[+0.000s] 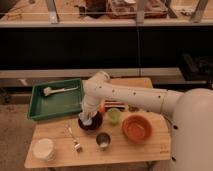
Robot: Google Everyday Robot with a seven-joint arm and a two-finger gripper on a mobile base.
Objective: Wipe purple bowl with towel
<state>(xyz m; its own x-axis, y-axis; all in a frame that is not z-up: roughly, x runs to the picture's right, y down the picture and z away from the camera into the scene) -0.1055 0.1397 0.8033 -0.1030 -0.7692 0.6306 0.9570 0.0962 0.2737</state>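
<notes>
The dark purple bowl [93, 124] sits on the wooden table [60, 132], just in front of the green tray. My gripper [88, 118] hangs at the end of the white arm [125, 96] and reaches down into the bowl from above. A pale bluish towel [88, 121] shows at the gripper's tip, inside the bowl and against its left side. The arm hides the back rim of the bowl.
A green tray [41, 107] holding a white brush [59, 90] lies at the back left. A green cup [114, 116], an orange bowl [136, 128], a metal cup [103, 141], a fork [74, 138] and a white container [43, 149] stand around the bowl.
</notes>
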